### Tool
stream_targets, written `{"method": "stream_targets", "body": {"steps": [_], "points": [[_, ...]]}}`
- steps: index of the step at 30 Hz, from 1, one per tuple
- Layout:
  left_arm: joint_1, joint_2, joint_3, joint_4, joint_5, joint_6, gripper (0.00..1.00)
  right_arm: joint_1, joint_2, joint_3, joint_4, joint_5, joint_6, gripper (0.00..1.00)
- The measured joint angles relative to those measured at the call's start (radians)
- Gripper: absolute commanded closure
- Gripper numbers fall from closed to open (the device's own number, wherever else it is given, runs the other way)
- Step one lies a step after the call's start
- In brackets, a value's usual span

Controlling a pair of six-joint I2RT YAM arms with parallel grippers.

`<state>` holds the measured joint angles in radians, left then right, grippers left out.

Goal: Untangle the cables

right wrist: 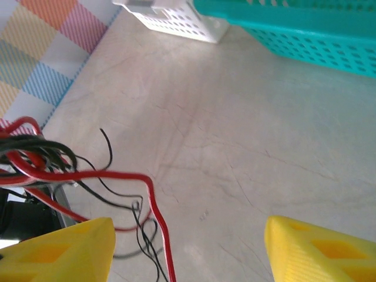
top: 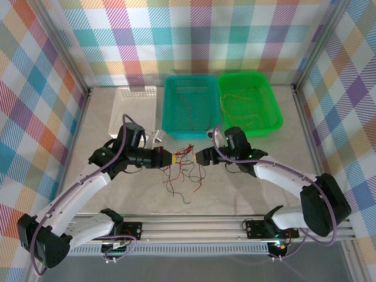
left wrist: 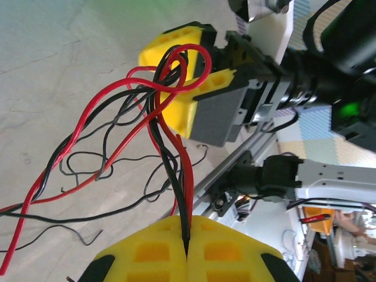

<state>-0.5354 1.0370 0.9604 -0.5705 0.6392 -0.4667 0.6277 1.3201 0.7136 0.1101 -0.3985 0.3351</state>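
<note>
Caught mid-job: the left gripper (top: 172, 157) is clenched on a few red and black strands of the cables (top: 185, 173). Their tangle trails onto the table (top: 141, 197) about midway between its left and right edges, nearer the near edge than the far one. The right gripper (top: 198, 157) faces it just beside, jaws spread and grasping nothing. A red loop crosses in front of its yellow fingers (left wrist: 185, 114); we cannot tell whether it touches. Along the far edge stand a white basket (top: 117, 114), a teal basket (top: 168, 111) and a green basket (top: 275, 114), the last two with loose wires inside. We judge the step in hand to be singling out one strand. The right jaws should take one wire only, close to the left grip, then draw away slowly, easing off if a knot tightens.
</note>
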Motion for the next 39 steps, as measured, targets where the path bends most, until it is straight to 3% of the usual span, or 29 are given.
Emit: {"method": "stream_targets", "body": {"steps": [10, 12, 20, 26, 29, 39], "points": [[-0.008, -0.013, -0.016, 0.056, 0.045, -0.066, 1.0, 0.071, 0.116, -0.029, 0.271, 0.006, 0.025, 0.39], [-0.008, -0.015, -0.016, 0.061, 0.048, -0.069, 1.0, 0.073, 0.124, -0.036, 0.288, 0.013, 0.029, 0.47], [-0.008, -0.036, -0.015, 0.09, 0.051, -0.083, 1.0, 0.073, 0.116, -0.04, 0.311, 0.052, 0.026, 1.0], [-0.008, -0.04, 0.039, -0.032, -0.024, -0.014, 1.0, 0.062, 0.019, -0.04, 0.159, 0.194, 0.015, 1.0], [-0.007, -0.035, 0.085, -0.101, -0.084, 0.039, 1.0, -0.012, -0.023, -0.041, 0.088, 0.194, 0.043, 1.0], [0.045, -0.012, 0.163, -0.31, -0.245, 0.17, 1.0, -0.41, -0.239, -0.125, -0.176, 0.196, 0.148, 1.0]]}}
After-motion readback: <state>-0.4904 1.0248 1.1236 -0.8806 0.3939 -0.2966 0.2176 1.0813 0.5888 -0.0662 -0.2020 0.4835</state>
